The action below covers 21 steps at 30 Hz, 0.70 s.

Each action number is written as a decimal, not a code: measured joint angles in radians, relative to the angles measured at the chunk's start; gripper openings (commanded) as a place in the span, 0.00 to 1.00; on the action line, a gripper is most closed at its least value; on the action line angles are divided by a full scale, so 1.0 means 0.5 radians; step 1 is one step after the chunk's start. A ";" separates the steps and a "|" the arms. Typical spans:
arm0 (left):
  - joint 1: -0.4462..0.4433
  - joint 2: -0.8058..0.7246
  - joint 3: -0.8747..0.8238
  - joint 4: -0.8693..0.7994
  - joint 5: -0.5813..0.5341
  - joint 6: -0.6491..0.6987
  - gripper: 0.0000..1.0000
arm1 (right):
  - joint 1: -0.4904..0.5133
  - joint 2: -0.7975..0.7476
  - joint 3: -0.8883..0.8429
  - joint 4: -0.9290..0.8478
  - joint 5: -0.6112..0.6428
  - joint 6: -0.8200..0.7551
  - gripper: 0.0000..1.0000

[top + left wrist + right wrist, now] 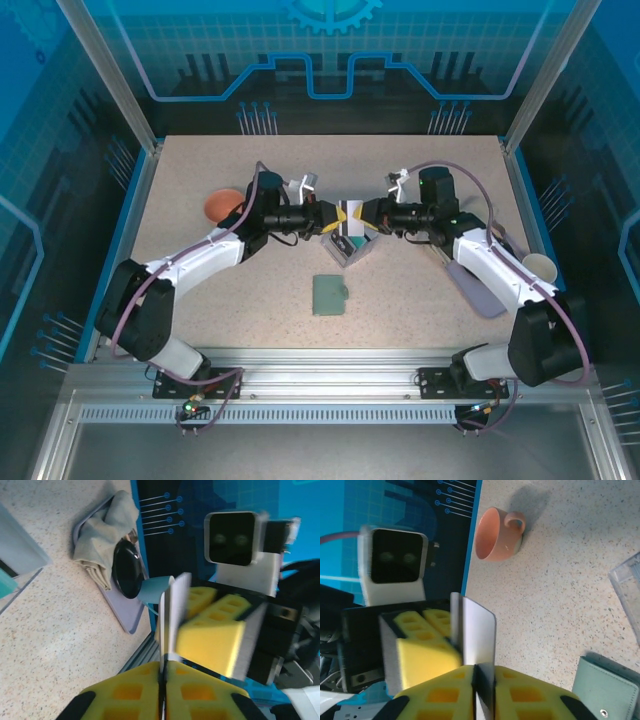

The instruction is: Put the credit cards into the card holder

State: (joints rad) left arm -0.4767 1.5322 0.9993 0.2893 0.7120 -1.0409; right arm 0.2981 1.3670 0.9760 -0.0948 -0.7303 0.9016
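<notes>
A whitish credit card [350,212] stands on edge in the air between both grippers, above the clear box. My left gripper [336,215] is shut on it; the left wrist view shows the card [171,615] edge-on, pinched between the yellow pads [164,664]. My right gripper [366,215] has its fingers slightly parted, with the card [479,630] still standing in the gap [484,669]. The sage-green card holder [329,294] lies flat and closed on the table nearer the bases, also seen in the right wrist view [607,687].
The clear plastic box [352,250] sits right under the grippers with dark and teal cards in it. An orange cup [222,205] stands to the left. A lilac tray [482,292] with a cloth [102,535] and a pale cup [540,266] are at the right.
</notes>
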 measured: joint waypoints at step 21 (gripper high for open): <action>0.018 -0.120 0.027 -0.750 -0.374 0.249 0.64 | 0.065 -0.125 0.053 -0.524 0.312 -0.320 0.02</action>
State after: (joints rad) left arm -0.4675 1.4723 1.0130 -0.0856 0.5251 -0.9161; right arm 0.3305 1.3045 1.0027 -0.3569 -0.5743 0.7414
